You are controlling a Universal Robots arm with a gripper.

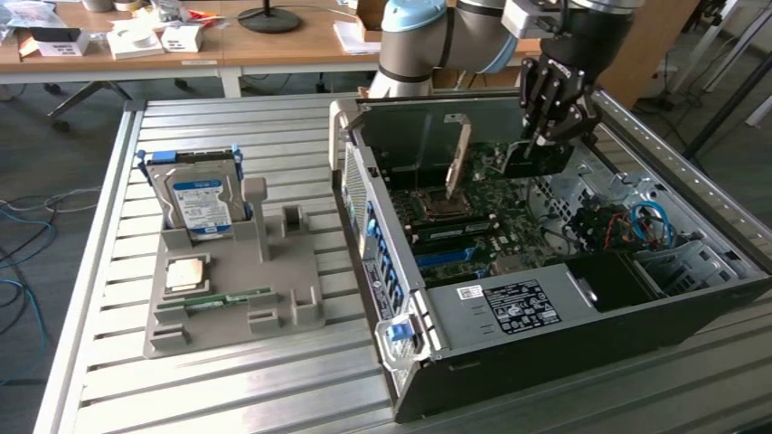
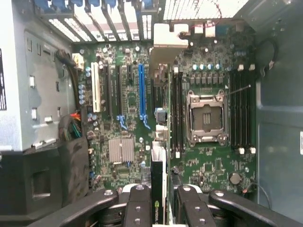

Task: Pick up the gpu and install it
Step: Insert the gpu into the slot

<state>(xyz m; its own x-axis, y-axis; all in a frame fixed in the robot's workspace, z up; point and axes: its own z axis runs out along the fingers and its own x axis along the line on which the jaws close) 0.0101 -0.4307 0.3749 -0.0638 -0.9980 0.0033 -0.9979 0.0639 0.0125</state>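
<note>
Obs., exterior view, taken left to right.

- Slatted metal bench [image 1: 108, 271]. On the exterior view's left stood a grey holder [image 1: 289, 298].
- A silver hard drive [image 1: 199, 203] with a blue-white label stood upright in the holder's far left slot.
- A square processor chip [image 1: 184, 272] lay flat nearer, and a narrow green memory stick [image 1: 217, 298] lay just nearer than that.
- Just right of the holder was the open computer case [image 1: 507, 362], lying on its side with its motherboard [image 1: 483, 244] facing up.
- The processor socket [image 1: 437, 203] lay towards the left of the board, with the held gpu's pale upright metal bracket hanging above it in the view.
- The arm [image 1: 422, 36] reached in from the far side. Its gripper [image 1: 549, 136] hung over the far right part of the case interior.
- The fingers were closed narrow on the gpu [image 1: 540, 159], gripping its upper edge. The dark card hung below them, on edge, close over the board.
- I could not tell whether its lower edge touched a slot.
- Blue cables [image 1: 652, 221] looped at the right end of the case.

Obs., wrist view.

- The gripper [image 2: 163, 208] looked straight down on the motherboard [image 2: 208, 165].
- The gpu [image 2: 159, 189] showed edge-on as a thin dark strip clamped between the two black fingers [image 2: 139, 208].
- It ran parallel to the long blue slot [image 2: 141, 90] and lay between that slot and the open processor socket [image 2: 206, 118].
</note>
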